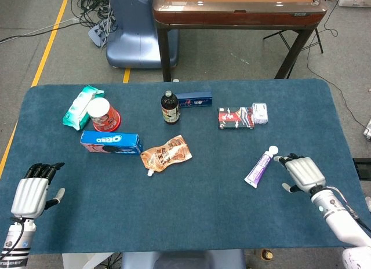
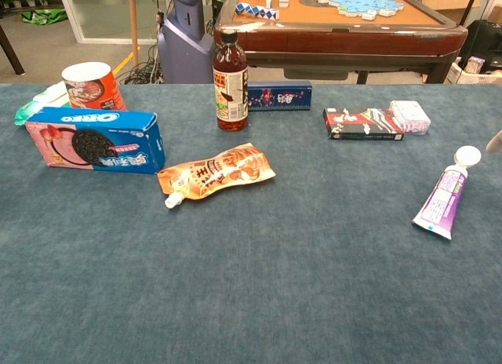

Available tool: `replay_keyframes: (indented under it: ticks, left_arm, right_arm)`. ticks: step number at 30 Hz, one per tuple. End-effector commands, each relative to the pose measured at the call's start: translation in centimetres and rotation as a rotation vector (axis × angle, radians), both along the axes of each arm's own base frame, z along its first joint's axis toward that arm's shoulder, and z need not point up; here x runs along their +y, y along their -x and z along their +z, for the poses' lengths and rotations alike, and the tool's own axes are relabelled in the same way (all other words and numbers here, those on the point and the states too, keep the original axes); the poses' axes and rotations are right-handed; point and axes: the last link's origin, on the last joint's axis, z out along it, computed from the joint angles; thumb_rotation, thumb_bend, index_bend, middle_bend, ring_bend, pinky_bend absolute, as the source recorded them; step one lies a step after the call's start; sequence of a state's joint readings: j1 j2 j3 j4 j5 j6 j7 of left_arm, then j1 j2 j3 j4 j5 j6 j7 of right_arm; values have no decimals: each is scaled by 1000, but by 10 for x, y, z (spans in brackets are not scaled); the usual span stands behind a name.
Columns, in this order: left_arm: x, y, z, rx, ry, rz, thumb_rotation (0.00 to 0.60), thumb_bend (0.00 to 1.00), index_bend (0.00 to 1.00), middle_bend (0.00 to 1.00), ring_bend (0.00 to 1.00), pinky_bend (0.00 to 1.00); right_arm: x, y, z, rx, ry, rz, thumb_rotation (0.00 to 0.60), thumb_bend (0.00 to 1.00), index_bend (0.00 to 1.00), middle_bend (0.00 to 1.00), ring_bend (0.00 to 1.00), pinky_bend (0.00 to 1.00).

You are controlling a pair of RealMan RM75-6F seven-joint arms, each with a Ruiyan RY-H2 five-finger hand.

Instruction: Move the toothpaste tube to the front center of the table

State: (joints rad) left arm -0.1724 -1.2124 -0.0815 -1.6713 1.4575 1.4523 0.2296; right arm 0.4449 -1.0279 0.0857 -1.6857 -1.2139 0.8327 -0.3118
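Toothpaste tube (image 1: 260, 167) lies flat right of centre; right hand (image 1: 302, 172) just beside its cap, empty, fingers loosely apart, could nudge or roll it away instead of gripping.

On my chest feed the purple toothpaste tube (image 2: 445, 194) lies flat on the blue surface (image 2: 259, 285) at far right, white cap pointing away. A sliver of my right hand (image 2: 495, 141) shows at the edge, just beside the cap.
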Motion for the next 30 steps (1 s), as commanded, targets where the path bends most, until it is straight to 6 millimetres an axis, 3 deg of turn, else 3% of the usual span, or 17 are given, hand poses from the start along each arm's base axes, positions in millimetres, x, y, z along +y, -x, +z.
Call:
replay_keyframes:
  ticks: [1, 17, 30]
  left_arm:
    - [-1, 1, -1, -1, 2, 4, 600, 270, 211, 295, 217, 131]
    - [0, 4, -3, -3, 12, 14, 600, 271, 211, 295, 216, 131]
    - [1, 5, -3, 3, 13, 19, 600, 271, 210, 295, 216, 131]
  right_arm:
    - [-8, 2, -10, 6, -13, -7, 600, 317, 182, 331, 187, 329]
    - [-35, 20, -30, 83, -20, -57, 600, 312, 157, 316, 186, 329]
    - [-51, -5, -60, 94, -16, 34, 600, 308, 117, 290, 186, 329]
